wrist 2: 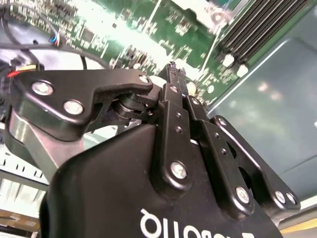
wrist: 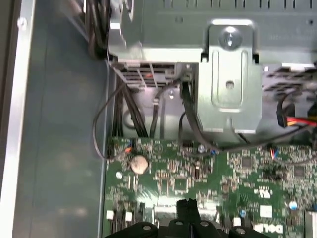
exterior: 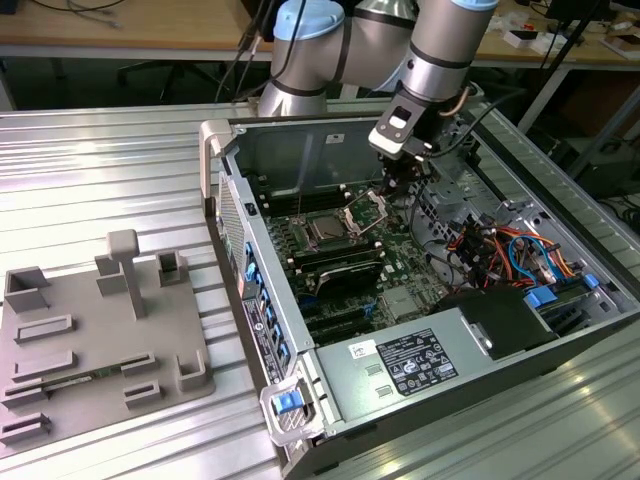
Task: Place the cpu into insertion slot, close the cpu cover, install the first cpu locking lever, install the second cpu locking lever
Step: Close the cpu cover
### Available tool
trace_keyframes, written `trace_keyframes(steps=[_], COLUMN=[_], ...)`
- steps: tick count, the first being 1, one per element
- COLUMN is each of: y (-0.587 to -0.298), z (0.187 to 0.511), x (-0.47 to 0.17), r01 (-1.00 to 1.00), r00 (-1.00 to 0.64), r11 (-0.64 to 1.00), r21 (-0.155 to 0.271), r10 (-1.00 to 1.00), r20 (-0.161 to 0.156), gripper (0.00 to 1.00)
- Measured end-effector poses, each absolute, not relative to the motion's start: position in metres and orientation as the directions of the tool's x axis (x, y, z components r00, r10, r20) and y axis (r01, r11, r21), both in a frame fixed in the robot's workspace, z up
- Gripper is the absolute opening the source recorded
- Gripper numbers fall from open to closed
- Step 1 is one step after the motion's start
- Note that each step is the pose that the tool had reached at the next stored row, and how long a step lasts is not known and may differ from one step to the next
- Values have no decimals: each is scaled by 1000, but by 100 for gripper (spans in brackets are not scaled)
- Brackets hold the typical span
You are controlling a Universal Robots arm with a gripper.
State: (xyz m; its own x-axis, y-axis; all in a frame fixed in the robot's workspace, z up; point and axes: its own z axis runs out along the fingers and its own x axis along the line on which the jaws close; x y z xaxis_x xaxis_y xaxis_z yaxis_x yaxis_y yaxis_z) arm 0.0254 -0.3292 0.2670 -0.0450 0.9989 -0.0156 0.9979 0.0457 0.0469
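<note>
In the exterior view the cpu (exterior: 325, 231) lies flat, silver face up, in the insertion slot (exterior: 309, 243) on the green motherboard inside the open computer case. The cpu cover (exterior: 366, 208) stands tilted up on the slot's side towards the exterior view's right. My gripper (exterior: 394, 188) hangs from the arm just beyond the raised cover, close to its upper edge. Its black fingers (wrist 2: 171, 74) meet at the tip in both wrist views, with nothing seen between them. The fingertips (wrist: 188, 206) hover over green board.
Black memory slots (exterior: 335, 262) run beside the socket. Red, orange and blue cables (exterior: 500, 250) crowd the case on the exterior view's right. A power supply (exterior: 410, 365) fills the near end. A grey fixture plate (exterior: 90, 340) lies outside the case. A metal bracket (wrist: 230, 74) rises beyond the board.
</note>
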Motion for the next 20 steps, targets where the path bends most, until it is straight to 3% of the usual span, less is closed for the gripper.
trace_keyframes(steps=[20], y=[-329], z=[238], x=[37], r01=[998], r00=[-45], r11=[45], r21=[47], r10=[999], r20=[-13], gripper=[11])
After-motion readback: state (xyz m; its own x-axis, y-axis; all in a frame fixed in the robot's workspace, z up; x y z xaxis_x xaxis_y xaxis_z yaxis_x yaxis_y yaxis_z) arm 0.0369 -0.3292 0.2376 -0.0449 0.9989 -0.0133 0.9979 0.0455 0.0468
